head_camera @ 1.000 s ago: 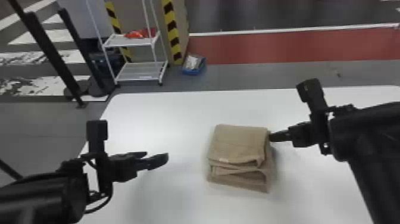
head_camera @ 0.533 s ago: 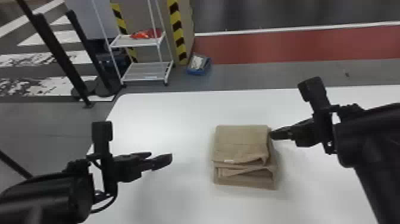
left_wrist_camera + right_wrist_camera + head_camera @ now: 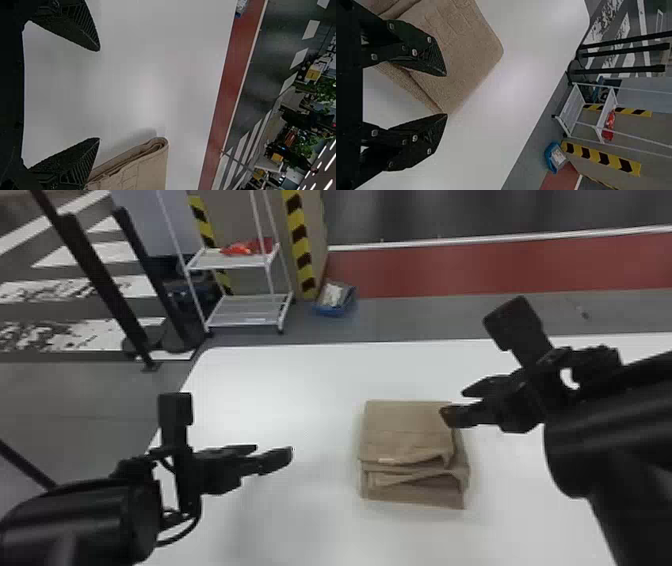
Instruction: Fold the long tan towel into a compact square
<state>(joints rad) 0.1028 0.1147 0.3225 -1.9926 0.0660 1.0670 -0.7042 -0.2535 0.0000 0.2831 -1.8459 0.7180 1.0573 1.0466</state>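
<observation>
Towel (image 3: 405,430) bears a pale label (image 3: 386,460) too small to read.

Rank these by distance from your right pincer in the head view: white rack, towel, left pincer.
1. Towel, close by on its left.
2. Left pincer, farther left.
3. White rack, beyond the table, to the left.

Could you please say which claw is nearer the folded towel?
The right claw, by the right edge of the towel; the left claw hangs well left of it.
</observation>
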